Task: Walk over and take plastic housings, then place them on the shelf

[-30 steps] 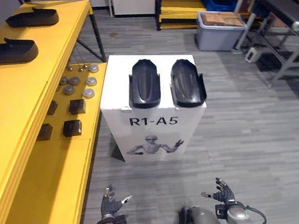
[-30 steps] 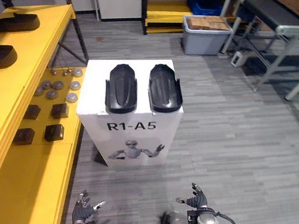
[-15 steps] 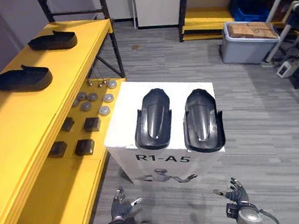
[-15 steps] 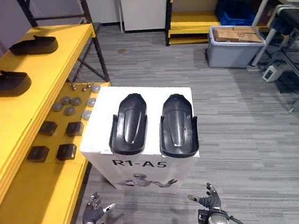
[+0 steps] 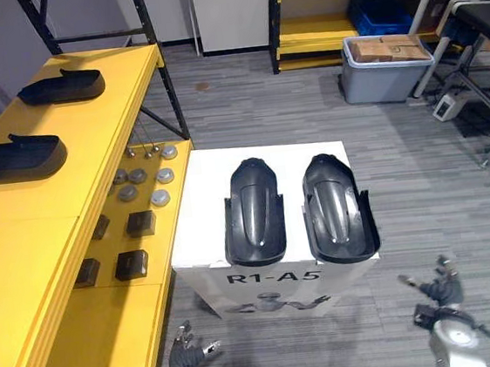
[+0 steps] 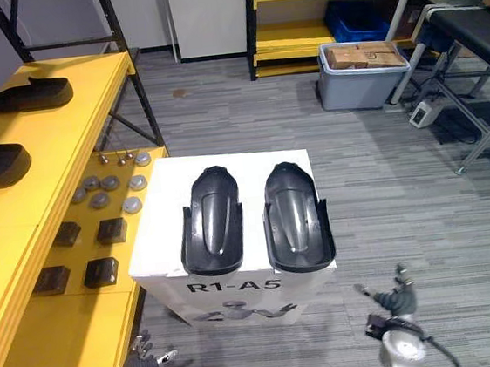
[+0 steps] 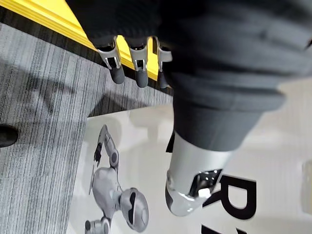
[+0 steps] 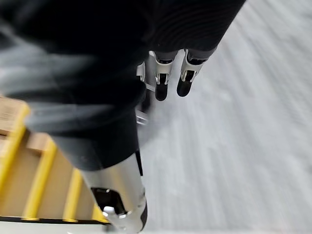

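Observation:
Two black plastic housings lie side by side on a white box [image 5: 203, 205] marked R1-A5: the left housing [image 5: 253, 211] and the right housing [image 5: 338, 206]. Two more black housings [image 5: 14, 158] [image 5: 61, 84] rest on the yellow shelf's top board [image 5: 21, 224] at the left. My left hand [image 5: 190, 357] hangs low by the box's front left corner, fingers straight and empty; its wrist view faces the box's printed front [image 7: 146, 161]. My right hand [image 5: 438, 288] is low at the right of the box, fingers relaxed, holding nothing.
The shelf's lower board [image 5: 120, 249] carries several round grey parts [image 5: 143, 173] and dark blocks [image 5: 132, 264]. Farther back stand a grey bin with a cardboard box [image 5: 381, 62], a blue crate [image 5: 380, 11] on another yellow rack, and a metal-legged table [image 5: 474, 28] at the right.
The camera has moved closer to the white box and looks down on it more steeply. My right hand has swung outward to the right; the left hand stays low.

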{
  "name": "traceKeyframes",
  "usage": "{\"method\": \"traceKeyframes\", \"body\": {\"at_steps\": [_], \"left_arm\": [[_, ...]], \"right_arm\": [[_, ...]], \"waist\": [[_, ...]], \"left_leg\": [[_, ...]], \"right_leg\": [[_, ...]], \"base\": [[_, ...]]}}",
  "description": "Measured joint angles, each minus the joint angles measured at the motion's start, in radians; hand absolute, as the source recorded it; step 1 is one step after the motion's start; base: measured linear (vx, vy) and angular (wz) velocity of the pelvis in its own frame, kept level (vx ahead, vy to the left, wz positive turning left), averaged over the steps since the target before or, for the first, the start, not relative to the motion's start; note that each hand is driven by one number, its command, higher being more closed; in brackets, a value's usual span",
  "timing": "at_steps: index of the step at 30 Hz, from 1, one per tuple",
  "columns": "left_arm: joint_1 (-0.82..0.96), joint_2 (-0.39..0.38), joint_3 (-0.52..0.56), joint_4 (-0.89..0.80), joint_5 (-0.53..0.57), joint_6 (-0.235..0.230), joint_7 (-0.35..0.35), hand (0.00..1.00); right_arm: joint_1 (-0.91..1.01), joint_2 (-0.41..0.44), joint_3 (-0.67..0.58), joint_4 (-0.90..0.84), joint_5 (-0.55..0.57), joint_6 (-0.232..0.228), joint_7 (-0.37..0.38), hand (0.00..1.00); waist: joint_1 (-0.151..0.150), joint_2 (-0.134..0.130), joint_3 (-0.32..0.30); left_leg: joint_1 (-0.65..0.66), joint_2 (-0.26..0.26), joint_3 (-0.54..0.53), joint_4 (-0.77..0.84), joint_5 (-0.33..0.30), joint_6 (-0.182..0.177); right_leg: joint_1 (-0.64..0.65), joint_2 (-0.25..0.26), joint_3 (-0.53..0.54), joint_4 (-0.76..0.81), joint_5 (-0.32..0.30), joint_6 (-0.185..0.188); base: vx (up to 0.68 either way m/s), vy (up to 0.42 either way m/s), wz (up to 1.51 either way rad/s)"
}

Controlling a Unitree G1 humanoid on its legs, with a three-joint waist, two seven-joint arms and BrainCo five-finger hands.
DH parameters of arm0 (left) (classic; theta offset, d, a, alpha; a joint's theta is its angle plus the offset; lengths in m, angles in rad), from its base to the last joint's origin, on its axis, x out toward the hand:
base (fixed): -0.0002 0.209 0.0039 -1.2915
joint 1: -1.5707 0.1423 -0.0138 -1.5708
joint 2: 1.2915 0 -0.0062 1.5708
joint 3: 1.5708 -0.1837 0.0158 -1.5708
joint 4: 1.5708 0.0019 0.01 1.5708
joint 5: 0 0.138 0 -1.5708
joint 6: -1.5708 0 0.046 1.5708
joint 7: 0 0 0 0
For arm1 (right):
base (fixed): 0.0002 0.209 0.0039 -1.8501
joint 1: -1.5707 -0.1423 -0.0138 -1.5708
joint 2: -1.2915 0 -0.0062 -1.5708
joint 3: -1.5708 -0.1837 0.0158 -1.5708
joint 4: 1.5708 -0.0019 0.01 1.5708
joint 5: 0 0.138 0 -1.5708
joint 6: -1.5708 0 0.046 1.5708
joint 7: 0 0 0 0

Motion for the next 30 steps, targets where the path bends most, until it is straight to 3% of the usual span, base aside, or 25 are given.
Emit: {"method": "traceKeyframes", "body": {"at_steps": [5, 10, 14, 20, 25, 30], "left_arm": [[0.004, -0.002, -0.001, 0.003, 0.0, -0.001, -0.001, 0.0], [0.01, -0.004, -0.005, 0.008, 0.0, -0.001, -0.002, 0.0], [0.01, -0.006, -0.026, 0.016, 0.0, -0.006, -0.004, 0.0], [0.012, -0.011, -0.04, 0.037, 0.0, -0.008, -0.004, 0.0], [0.02, -0.02, -0.04, 0.04, 0.0, -0.007, -0.003, 0.0], [0.022, -0.026, -0.041, 0.04, 0.0, -0.006, 0.0, 0.0]], "right_arm": [[-0.048, -0.006, 0.027, -0.128, -0.007, -0.001, -0.002, 0.0], [-0.098, -0.005, 0.124, -0.133, -0.042, -0.003, -0.002, 0.0], [-0.143, -0.001, 0.212, -0.107, -0.088, -0.002, 0.003, 0.0], [-0.17, 0.032, 0.23, -0.018, -0.158, 0.008, 0.002, 0.0], [-0.195, 0.056, 0.245, 0.038, -0.289, 0.066, -0.04, 0.0], [-0.202, 0.113, 0.186, 0.082, -0.33, 0.099, -0.1, 0.0]], "waist": [[-0.011, -0.007, -0.024], [-0.008, -0.007, -0.024], [-0.005, -0.007, -0.024], [0.015, -0.008, -0.021], [0.011, -0.006, -0.017], [0.013, -0.006, -0.016]], "left_leg": [[0.016, 0.011, 0.009, -0.026, 0.002, -0.002], [0.026, 0.011, 0.01, -0.033, 0.008, -0.003], [0.033, 0.005, -0.013, -0.093, 0.059, -0.005], [0.033, -0.001, -0.055, -0.152, 0.116, -0.007], [0.016, -0.003, -0.074, -0.156, 0.129, -0.019], [0.004, -0.004, -0.09, -0.157, 0.129, -0.019]], "right_leg": [[0.001, 0.008, 0.003, 0.0, 0.003, -0.003], [0.012, 0.008, 0.001, -0.002, 0.007, -0.006], [0.003, 0.009, -0.016, -0.005, 0.019, -0.006], [-0.001, 0.007, -0.057, -0.022, 0.023, -0.008], [0.002, 0.006, -0.081, -0.046, 0.015, -0.002], [0.0, 0.006, -0.091, -0.051, 0.014, -0.001]], "base": [[0.07, -0.011, -0.06], [0.0, -0.004, 0.0], [-0.07, -0.005, 0.15], [-0.11, -0.007, 0.2], [-0.11, -0.013, 0.08], [-0.02, -0.004, 0.1]]}}
